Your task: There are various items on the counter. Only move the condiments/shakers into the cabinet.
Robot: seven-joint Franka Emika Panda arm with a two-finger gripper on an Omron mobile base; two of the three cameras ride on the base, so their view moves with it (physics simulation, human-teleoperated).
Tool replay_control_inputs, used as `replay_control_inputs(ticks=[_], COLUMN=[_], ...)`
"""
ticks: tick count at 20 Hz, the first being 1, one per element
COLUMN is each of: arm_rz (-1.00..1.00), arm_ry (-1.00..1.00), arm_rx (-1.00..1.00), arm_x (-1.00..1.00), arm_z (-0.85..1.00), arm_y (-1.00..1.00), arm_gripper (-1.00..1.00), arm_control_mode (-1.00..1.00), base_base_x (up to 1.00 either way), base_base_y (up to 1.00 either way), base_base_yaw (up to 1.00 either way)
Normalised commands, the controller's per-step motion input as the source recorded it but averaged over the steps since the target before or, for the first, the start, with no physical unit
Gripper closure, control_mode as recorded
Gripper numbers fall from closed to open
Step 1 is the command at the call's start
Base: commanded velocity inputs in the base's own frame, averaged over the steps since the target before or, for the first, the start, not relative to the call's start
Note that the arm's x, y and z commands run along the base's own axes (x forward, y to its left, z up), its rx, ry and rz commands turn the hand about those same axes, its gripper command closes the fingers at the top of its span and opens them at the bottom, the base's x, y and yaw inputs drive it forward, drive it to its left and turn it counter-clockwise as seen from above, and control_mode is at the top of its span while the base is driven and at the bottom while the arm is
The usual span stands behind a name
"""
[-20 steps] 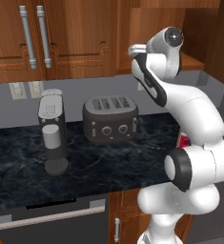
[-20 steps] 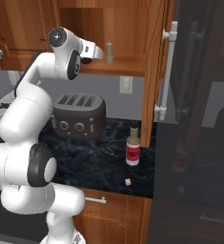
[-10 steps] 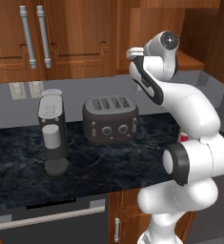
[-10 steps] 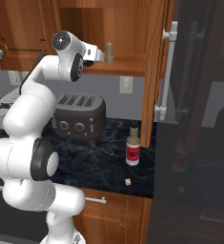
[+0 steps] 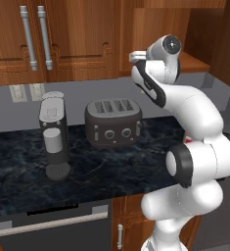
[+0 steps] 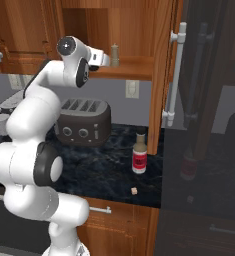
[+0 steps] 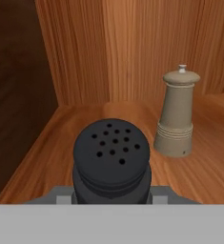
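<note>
Gripper (image 6: 107, 60) grips black shaker (image 7: 112, 158) upright w/ cap toward camera, inside cabinet niche (image 7: 75, 57); wooden shaker (image 7: 177, 116) stands further in, to one side, apart.

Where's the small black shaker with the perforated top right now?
In the hand view, the small black shaker sits low centre inside the reddish-brown wooden cabinet niche, with the tan wooden shaker standing on the shelf to its right.

I get flat, even rendered light — no glare, edges straight. Soft dark shadow under the toaster (image 5: 113, 122) on the counter (image 5: 18, 166). Cabinet (image 7: 23, 95) left wall reads dim — slightly soft hand view.
</note>
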Motion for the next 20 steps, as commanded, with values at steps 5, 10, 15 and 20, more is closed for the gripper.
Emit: replay_control_inputs(ticks=[5,10,15,20], arm_rz=[0.00,0.00,0.00,0.00], arm_ry=[0.00,0.02,0.00,0.00], arm_rx=[0.00,0.00,0.00,0.00], arm_x=[0.12,0.21,0.24,0.19], arm_z=[0.00,0.00,-0.05,-0.12], arm_y=[0.00,0.00,0.00,0.00], arm_gripper=[1.00,1.00,1.00,1.00], arm_control_mode=[-1.00,-1.00,-1.00,-1.00], base_base_x=[0.00,0.00,0.00,0.00], base_base_y=[0.00,0.00,0.00,0.00], base_base_yaw=[0.00,0.00,0.00,0.00])
